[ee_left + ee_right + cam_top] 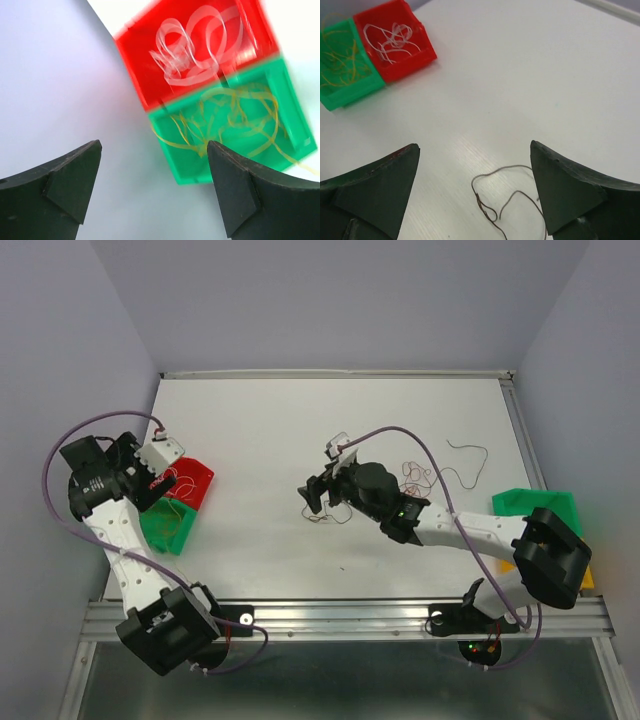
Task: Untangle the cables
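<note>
One dark brown cable lies loose on the table, directly under the right claw, between its two fingers and untouched. The right claw is spread wide and holds nothing. Behind that claw, back along its own arm, a small tangle of thin reddish and dark cables sits on the table. Further behind and off to the side, one dark strand lies alone. Ahead of the right claw and well apart is a red bin with pale cables in it. A green bin touches it and holds yellow cables. The left claw hovers above those two bins, also spread and empty; its view is blurred.

Step, as I read it: singled-out strands go into bins, and the right claw is lined up to pick the brown one. Some strands are binned and the tangle is not yet cleared, so roughly midway. The next move calls for a straight descent with the fingertips closing right at the surface. The strand is far thinner than a finger and lies flat, so it is easy to miss or push aside. Its doubled-back loop gives more to catch.

The table is white and smooth, with faint grain in the wrist view. A second green bin and a yellow bin sit by the right arm. Pale lavender walls close in three sides, and a metal rail runs along the near edge.
</note>
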Available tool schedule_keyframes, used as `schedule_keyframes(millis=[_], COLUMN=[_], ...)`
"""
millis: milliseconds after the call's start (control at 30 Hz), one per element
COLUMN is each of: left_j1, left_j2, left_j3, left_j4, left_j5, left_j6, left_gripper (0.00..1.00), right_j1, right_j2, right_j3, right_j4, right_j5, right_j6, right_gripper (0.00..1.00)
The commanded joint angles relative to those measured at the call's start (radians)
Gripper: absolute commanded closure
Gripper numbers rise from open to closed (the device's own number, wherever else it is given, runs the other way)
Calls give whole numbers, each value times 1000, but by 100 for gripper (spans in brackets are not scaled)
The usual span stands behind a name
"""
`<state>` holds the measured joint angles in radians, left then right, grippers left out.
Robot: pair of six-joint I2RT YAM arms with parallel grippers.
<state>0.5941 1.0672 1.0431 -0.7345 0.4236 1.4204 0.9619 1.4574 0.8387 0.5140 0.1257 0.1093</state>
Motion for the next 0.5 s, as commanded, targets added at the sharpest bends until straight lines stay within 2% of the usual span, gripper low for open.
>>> schedule_keyframes(millis=[0, 100, 133, 167, 267, 300, 433, 467], left_j1=[-19, -137, -263, -325, -494, -566, -631, -637], left_j2=[-7, 37, 48, 59, 62, 60, 106, 146], left_j3=[110, 139, 140, 130, 62, 46, 31, 49], left_j4=[59, 101, 166, 203, 416, 545, 807, 851], left_j5=[312, 354, 302, 267, 158, 140, 180, 193], left_j6=[-183, -334, -470, -527, -725, -776, -983, -1087], left_gripper=[1, 1, 1, 1, 1, 1, 1, 1], right_j1=[-12, -17, -17, -17, -18, -22, -31, -32], right_j2=[-12, 10, 38, 55, 132, 148, 242, 280], right_j3=[22, 33, 40, 49, 94, 105, 158, 184], right_j4=[-278, -316, -328, -341, -388, -400, -410, -416], right_j5=[132, 69, 57, 46, 69, 69, 22, 20], right_j6=[-14, -31, -42, -43, -43, -40, -56, -56], right_gripper=[2, 1, 0, 0, 0, 0, 0, 0])
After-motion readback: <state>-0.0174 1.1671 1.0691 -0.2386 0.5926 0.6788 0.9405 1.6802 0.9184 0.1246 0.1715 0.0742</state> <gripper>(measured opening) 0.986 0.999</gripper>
